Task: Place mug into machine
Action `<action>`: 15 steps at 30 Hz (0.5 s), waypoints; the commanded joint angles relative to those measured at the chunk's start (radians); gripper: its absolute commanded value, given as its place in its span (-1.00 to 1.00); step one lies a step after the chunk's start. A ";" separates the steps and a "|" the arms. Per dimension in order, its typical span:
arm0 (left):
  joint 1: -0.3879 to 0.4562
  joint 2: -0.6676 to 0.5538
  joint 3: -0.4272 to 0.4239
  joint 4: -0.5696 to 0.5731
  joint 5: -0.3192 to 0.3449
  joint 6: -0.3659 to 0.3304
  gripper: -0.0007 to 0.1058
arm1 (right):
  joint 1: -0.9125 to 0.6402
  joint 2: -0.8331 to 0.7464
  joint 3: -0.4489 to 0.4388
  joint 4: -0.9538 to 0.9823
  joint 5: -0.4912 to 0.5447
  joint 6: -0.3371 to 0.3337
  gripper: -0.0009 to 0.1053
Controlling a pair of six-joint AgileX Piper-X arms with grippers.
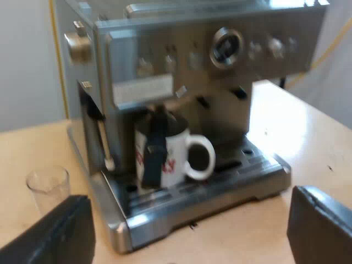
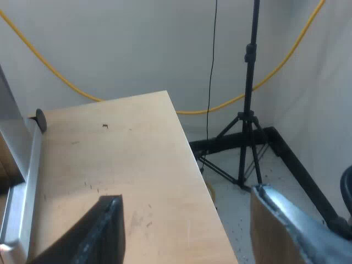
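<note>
The mug (image 1: 177, 158) is seen standing on the machine's (image 1: 181, 60) tray (image 1: 231, 190), below the spouts. It is judged stiff, glazed, slippery and breakable, best gripped across the body. The left gripper (image 1: 187, 231) and right gripper (image 2: 190, 231) are spread wide, with nothing held.

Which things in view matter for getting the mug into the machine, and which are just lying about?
For the job: mug, standing on the drip tray; espresso machine.
Lying about: measuring glass on the table beside the machine; tripod and yellow cable off the table.
</note>
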 commanded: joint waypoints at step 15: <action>-0.010 -0.219 -0.002 0.279 0.010 0.024 0.37 | -0.004 -0.189 0.126 0.115 -0.007 -0.009 0.00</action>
